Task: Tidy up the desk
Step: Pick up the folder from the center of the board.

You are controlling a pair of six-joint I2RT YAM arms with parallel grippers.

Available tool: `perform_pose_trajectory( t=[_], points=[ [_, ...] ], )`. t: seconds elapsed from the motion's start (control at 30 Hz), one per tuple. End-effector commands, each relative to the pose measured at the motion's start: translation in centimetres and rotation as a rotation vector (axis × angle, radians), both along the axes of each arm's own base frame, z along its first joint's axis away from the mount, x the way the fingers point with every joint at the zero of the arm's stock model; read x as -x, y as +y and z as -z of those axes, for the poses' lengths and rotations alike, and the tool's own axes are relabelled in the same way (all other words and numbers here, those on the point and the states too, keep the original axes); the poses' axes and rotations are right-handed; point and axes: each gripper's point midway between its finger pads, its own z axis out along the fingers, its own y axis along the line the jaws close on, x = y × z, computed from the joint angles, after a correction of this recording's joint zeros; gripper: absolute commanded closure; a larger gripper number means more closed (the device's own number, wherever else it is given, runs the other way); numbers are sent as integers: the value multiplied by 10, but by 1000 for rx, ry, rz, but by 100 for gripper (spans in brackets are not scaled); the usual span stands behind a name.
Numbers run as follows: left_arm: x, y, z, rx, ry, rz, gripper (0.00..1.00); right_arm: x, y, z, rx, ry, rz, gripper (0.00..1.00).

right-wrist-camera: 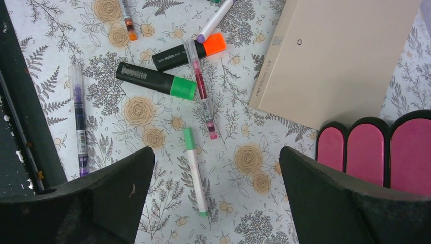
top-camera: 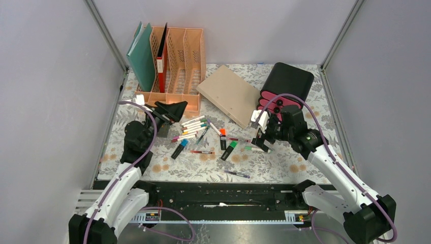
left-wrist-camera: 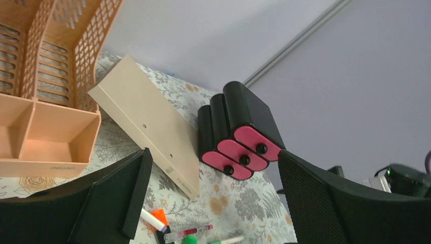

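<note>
Left gripper (left-wrist-camera: 213, 157) and right gripper (right-wrist-camera: 216, 152) gape wide, empty — the folder (right-wrist-camera: 340, 56) ahead of the right carries tiny, unreadable print.

I can read just one thing. The tan folder (right-wrist-camera: 345, 56) has small grey letters along its edge, and to me they look like "PRESSURE FILE". The peach rack (left-wrist-camera: 51, 168) has tiny raised letters on its front, too small to read. The stickers on the purple pen (right-wrist-camera: 79, 122) and the green-capped marker (right-wrist-camera: 152, 80) are too blurry.

Overhead on desk (top-camera: 284, 162), wrist close-ups share folder (left-wrist-camera: 147, 122)
</note>
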Motion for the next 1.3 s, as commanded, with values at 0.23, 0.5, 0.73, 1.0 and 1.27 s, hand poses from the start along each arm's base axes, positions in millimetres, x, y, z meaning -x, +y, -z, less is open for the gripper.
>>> perform_pose_trajectory(
  t=[0.23,0.5,0.73,1.0,1.27],
  points=[
    [13,-20,19,-102,-42,40,1,1,1,2,-1,28,-26,0],
    [8,-43,56,-176,54,97,1,-1,-1,7,24,44,-20,0],
    [8,-72,81,-158,96,138,1,-1,-1,12,36,56,-24,0],
    [8,-98,110,-26,159,157,1,-1,-2,15,42,61,-26,0],
    [-31,-119,128,70,200,92,1,-2,-5,11,45,31,-17,0]
  ],
)
